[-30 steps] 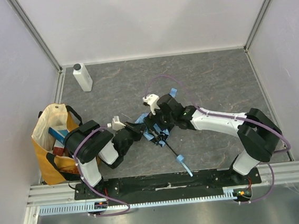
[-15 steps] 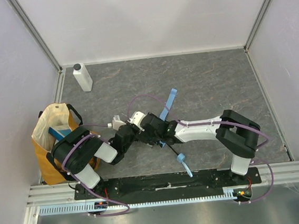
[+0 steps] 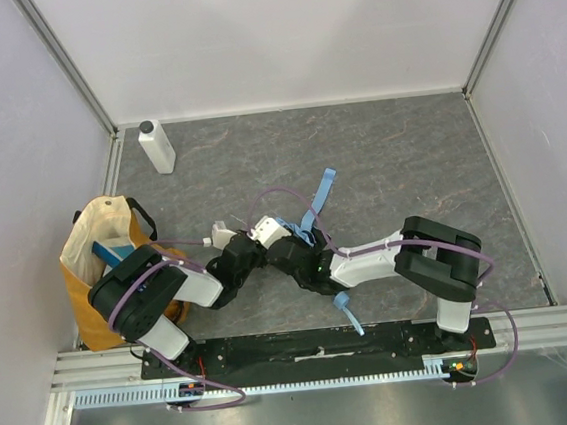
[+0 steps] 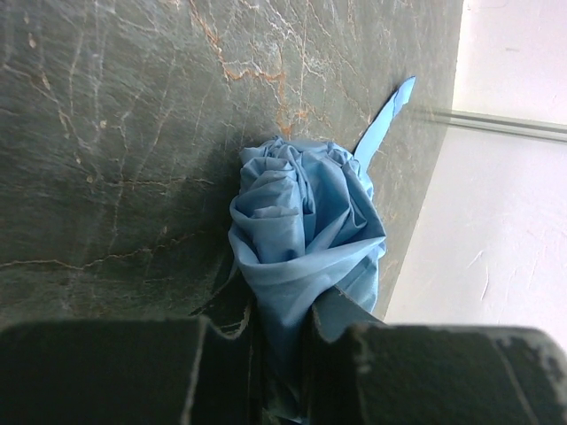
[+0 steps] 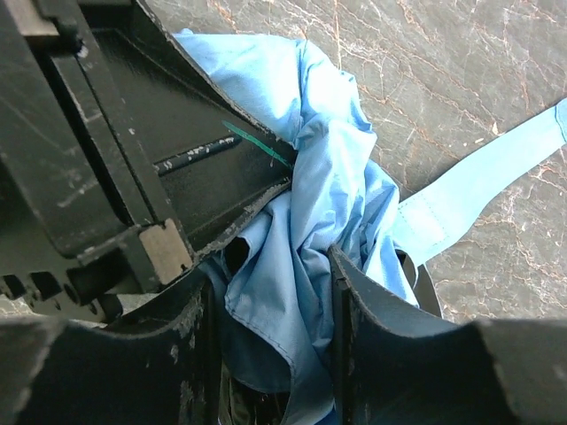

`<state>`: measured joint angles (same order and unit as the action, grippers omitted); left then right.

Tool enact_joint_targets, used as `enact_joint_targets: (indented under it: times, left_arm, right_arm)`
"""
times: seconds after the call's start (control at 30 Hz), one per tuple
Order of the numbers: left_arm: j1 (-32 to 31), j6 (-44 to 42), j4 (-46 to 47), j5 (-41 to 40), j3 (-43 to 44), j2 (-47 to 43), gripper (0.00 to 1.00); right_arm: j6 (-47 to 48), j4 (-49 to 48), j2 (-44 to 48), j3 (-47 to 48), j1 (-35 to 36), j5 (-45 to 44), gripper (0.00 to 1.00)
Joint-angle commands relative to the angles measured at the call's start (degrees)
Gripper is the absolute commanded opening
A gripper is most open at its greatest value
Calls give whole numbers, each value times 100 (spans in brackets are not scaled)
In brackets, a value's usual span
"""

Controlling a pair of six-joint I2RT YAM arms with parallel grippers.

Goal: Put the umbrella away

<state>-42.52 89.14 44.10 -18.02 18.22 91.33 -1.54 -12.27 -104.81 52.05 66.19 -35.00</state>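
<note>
Two hands clamped on one bundle: left hand point(image 4: 282, 341) pinching a narrow fold of the umbrella point(image 4: 301, 226), right hand point(image 5: 270, 305) shut around a thicker wad of the same sky-blue fabric, jaws parted only by the cloth between them. Nearest the front edge, a blue handle end point(image 3: 343, 301) lying on the worktop point(image 3: 419, 159). Just beyond, the crumpled umbrella itself at mid-worktop, both hands touching it. Farther back, a loose strap point(image 3: 319, 193) trailing away. Off to the left, the tote bag point(image 3: 92, 256), mouth open. At the far left corner, a white bottle point(image 3: 157, 146), well apart.

Judged step: gathering the loose fabric into a tight roll before stowing. To do it well: hold one hand firm as an anchor, twist or press with the other, tuck stray folds inward, pull gently to spare the thin cloth, and leave the strap free for wrapping.
</note>
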Motion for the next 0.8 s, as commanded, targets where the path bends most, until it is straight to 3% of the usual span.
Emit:
enact_joint_targets:
  times: [0.0,0.1,0.13,0.23,0.27,0.33,0.5,0.77]
  left_arm:
    - [-46,288,-648,229,156,-27,2]
    - [-37,157,-438,281,112,43,3]
    - [-45,52,-246,290,68,69,10]
    - [16,-432,615,378,-177,131,42]
    - [33,-520,766,378,-239,139,61]
    - [103,-687,916,474,-275,157,84]
    - [218,-986,1513,765,-468,306,89]
    - [288,-1101,1716,862,-504,640,92]
  right_arm:
    - [163,129,-487,-467,105,142,0]
    - [163,-38,-338,-713,-53,861,0]
    - [163,-82,-268,-792,-124,1212,0]
    - [163,-118,-136,-942,-334,2082,0]
    - [163,-74,-118,-951,-422,2338,0]
    - [15,-213,-4,-1126,-668,2786,0]
    - [-197,-337,251,-1312,-1310,3929,0]
    - [-811,-942,190,-1417,-2162,5853,0]
